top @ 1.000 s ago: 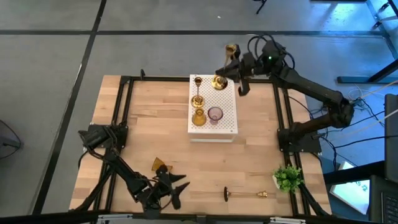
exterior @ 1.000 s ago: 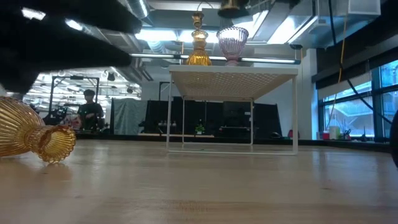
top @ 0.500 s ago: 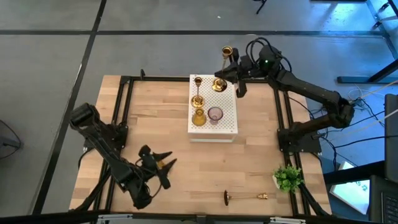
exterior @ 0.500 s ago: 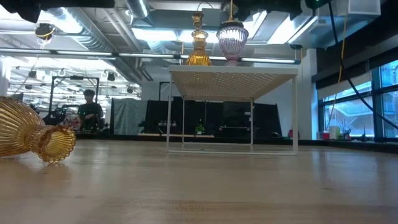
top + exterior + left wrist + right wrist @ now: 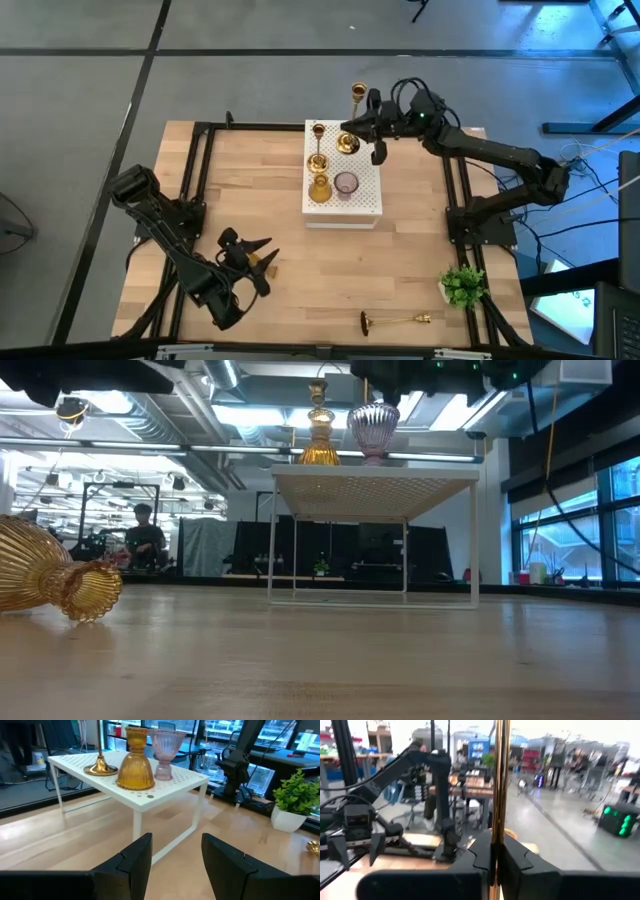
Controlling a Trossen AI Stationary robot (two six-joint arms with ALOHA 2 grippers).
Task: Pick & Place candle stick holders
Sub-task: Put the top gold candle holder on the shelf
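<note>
Downward moves the right gripper [image 5: 372, 118], carrying its slim shiny brass candlestick [image 5: 357, 94] in over the far edge of the white perforated stand [image 5: 366, 195], jaws clamped tight on the stem. Meanwhile the left gripper [image 5: 247, 254] has lifted off the ribbed amber glass holder [image 5: 50, 580] lying on its side on the wooden table [image 5: 400, 270], fingers spread apart, holding nothing. That brass piece looks stiff, smooth and bottom-heavy, so mid-stem is the sensible hold. Up on the stand: a standing brass candlestick [image 5: 317, 150], an amber glass goblet [image 5: 319, 187], a pinkish-purple glass goblet [image 5: 346, 183]. One more brass candlestick [image 5: 395, 319] lies near the small green plant [image 5: 462, 286].
</note>
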